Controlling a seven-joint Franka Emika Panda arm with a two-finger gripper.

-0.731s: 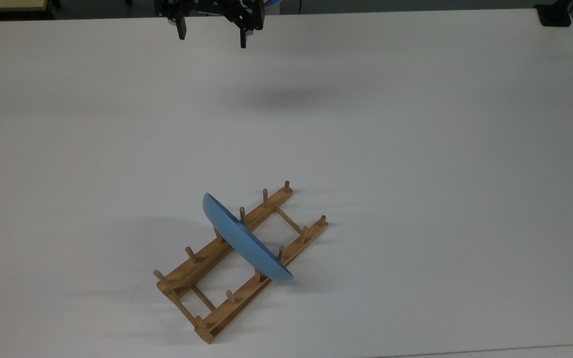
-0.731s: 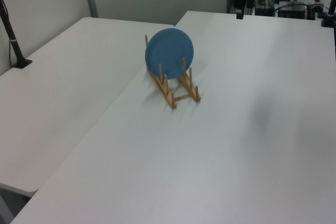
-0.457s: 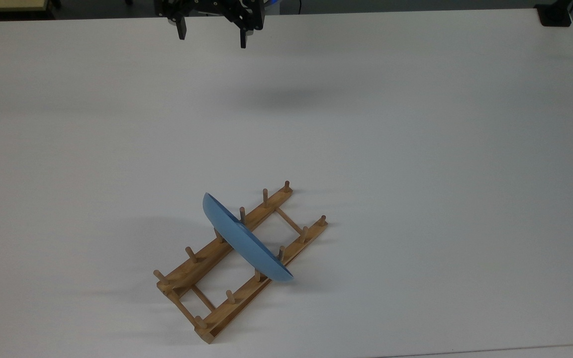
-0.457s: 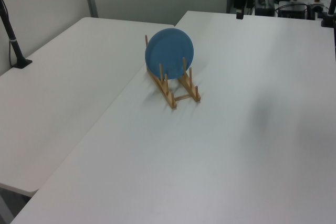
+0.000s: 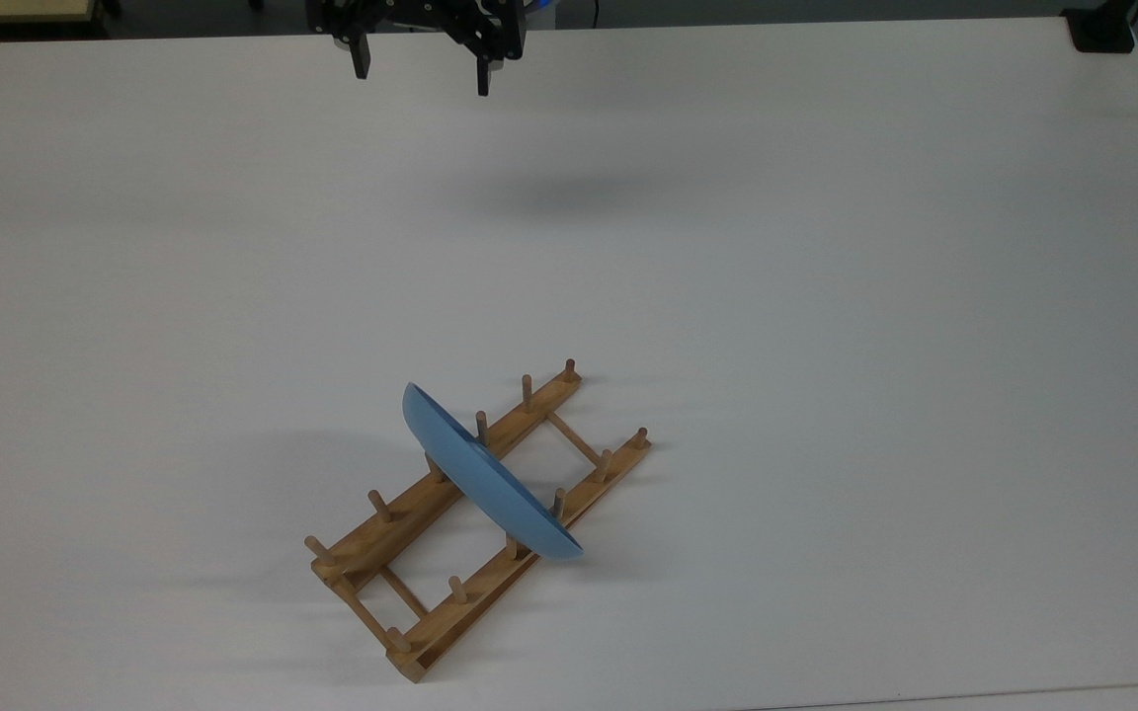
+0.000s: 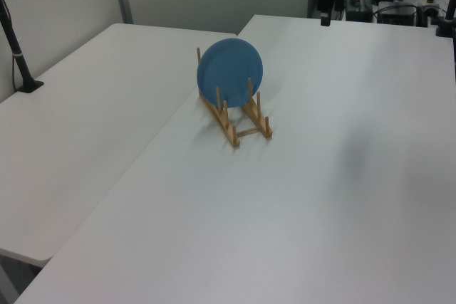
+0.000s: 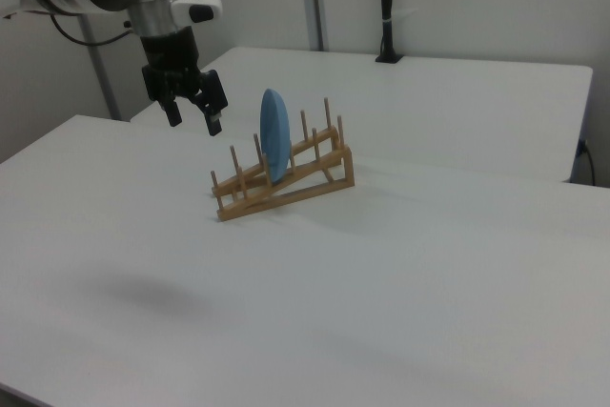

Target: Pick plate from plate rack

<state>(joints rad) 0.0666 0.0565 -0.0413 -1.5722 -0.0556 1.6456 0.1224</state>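
tool (image 5: pixel 421 77) spread wide, empty; round light-blue plate (image 5: pixel 486 480) upright in wooden rack (image 5: pixel 431 581).

Light-blue plate (image 5: pixel 486 478) upright on edge between pegs, mid wooden plate rack (image 5: pixel 450 538).

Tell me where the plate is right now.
The plate stands on edge in the plate rack, between pegs near the rack's middle, low and slightly left of centre in the top view. The open pincer hangs far off at the top view's upper edge.
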